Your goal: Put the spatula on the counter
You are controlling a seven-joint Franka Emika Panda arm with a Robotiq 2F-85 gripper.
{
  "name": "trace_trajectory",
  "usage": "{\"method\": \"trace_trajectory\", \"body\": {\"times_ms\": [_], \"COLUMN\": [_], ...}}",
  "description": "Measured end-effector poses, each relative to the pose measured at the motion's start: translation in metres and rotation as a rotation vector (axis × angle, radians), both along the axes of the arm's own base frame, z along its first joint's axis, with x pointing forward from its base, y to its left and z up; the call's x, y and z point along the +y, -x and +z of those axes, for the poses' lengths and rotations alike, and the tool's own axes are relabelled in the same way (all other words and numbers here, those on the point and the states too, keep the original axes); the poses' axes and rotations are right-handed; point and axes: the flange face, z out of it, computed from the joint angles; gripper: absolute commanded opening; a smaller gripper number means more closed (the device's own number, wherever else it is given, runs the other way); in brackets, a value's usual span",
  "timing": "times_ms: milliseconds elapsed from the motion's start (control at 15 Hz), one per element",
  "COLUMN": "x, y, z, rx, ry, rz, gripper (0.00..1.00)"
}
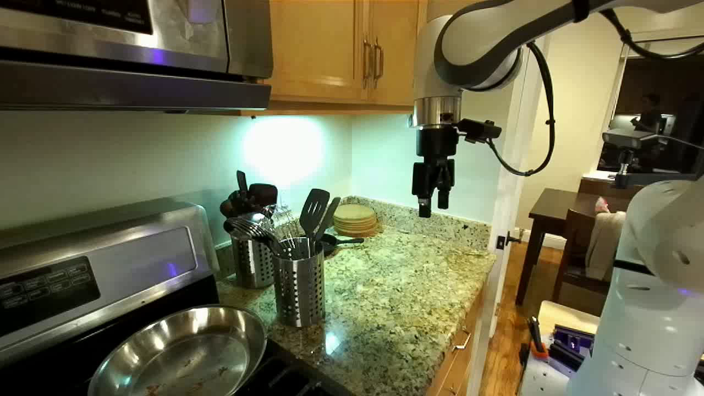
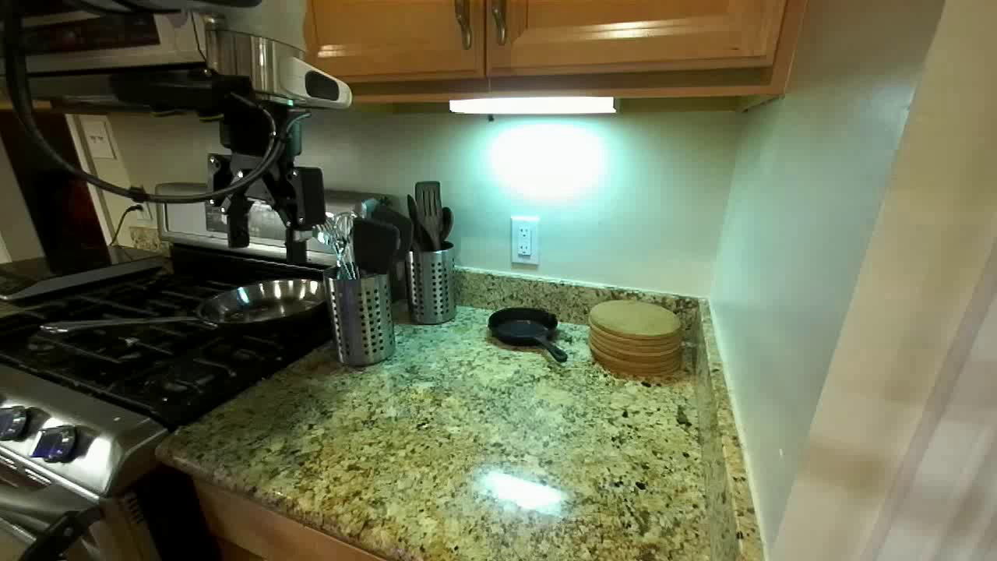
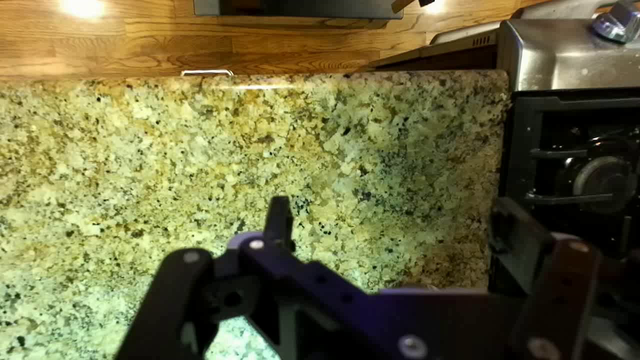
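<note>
inside a steel holder [image 2: 361,321] sits the black, broad-headed spatula [image 2: 377,245].

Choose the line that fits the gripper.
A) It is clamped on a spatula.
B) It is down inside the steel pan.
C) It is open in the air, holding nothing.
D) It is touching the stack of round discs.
C: the wrist view shows the jaws of the gripper wide apart with nothing held, and an exterior view shows it up off the counter.
</note>
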Motion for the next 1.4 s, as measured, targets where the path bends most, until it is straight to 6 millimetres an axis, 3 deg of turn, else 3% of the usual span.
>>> {"method": "trace_trajectory", "body": {"times_ms": [867, 1400], "x": [0.001, -0.001], "y": [-0.005, -0.063], "z": [0.001, 0.007], "rx": [-0.028, -0.137], "ry": [0.014, 0.049], "rz": [-0.002, -0.091], "gripper": [1.0, 1.0]}}
